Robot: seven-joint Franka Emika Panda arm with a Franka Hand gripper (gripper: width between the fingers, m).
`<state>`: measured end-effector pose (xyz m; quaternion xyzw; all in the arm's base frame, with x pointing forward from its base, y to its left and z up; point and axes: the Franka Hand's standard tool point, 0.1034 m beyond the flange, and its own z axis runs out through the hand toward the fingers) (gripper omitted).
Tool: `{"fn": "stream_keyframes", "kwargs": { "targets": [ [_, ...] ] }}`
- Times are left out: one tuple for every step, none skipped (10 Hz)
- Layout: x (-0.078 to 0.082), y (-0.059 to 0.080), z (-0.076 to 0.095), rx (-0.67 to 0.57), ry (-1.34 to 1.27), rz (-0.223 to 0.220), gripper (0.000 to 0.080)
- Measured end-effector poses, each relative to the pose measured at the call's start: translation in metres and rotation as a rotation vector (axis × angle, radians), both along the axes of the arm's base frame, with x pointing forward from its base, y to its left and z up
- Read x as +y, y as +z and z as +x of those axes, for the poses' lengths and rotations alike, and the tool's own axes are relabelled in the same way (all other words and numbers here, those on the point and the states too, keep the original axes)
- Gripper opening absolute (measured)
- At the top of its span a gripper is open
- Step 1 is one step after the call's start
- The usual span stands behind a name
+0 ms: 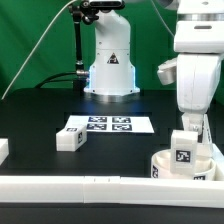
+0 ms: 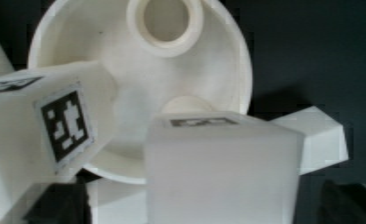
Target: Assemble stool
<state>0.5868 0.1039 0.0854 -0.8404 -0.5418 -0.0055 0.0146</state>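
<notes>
1. Pincer (image 1: 188,127) hangs released at the exterior view's right, its jaws spread wide and holding nothing, just above the stool parts.
2. The round white seat (image 1: 186,166) lies on the black table (image 1: 40,115) directly under the pincer, close behind the long white rail (image 1: 90,186).
3. A tagged leg (image 1: 183,150) stands upright on the seat, its black-and-white square facing the exterior camera.
4. From the wrist view, the seat's smooth hollow face and an empty leg socket near its rim show in the upper part of the picture. Two blocky legs rise in front of it, a side leg (image 2: 55,115) showing a large tag and a middle leg (image 2: 224,165) with a small tag on its end face.
5. The dark fingertips (image 2: 52,205) flank the middle leg, with a gap on each side.
6. A loose leg (image 1: 70,139) lies on its side on the table, just beside the marker board (image 1: 105,125), well apart from the seat.
</notes>
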Motion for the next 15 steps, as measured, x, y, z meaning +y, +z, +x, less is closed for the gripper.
{"fn": "stream_keyframes", "kwargs": {
  "targets": [
    [0.0003,0.0006,0.0004,0.003,-0.001,0.0,0.0534],
    [-0.0001,0.0008,0.0007,0.003,-0.002,0.0,0.0398],
    [-0.0008,0.0004,0.0005,0.003,-0.003,0.0,0.0398],
    [-0.0008,0.0004,0.0005,0.003,-0.003,0.0,0.0336],
    [-0.0009,0.0004,0.0005,0.003,-0.003,0.0,0.0336],
    [-0.001,0.0004,0.0005,0.004,-0.017,0.0,0.0336],
    [-0.001,0.0004,0.0005,0.004,-0.023,0.0,0.0336],
    [-0.0008,-0.0001,0.0002,0.008,-0.105,0.004,0.0336],
    [-0.0005,-0.0004,0.0,0.015,-0.261,0.007,0.0336],
    [0.0004,-0.0006,-0.0004,0.02,-0.376,0.006,0.0337],
    [0.0024,-0.0009,-0.0013,0.028,-0.527,0.009,0.0337],
    [0.0046,-0.0009,-0.0018,0.033,-0.692,0.008,0.0337],
    [0.0057,-0.0011,-0.002,0.032,-0.804,0.009,0.0337],
    [0.0064,-0.0011,-0.0021,0.035,-0.913,0.009,0.0337],
    [0.008,-0.0011,-0.0023,0.038,-1.001,0.008,0.0337]
  ]
}}
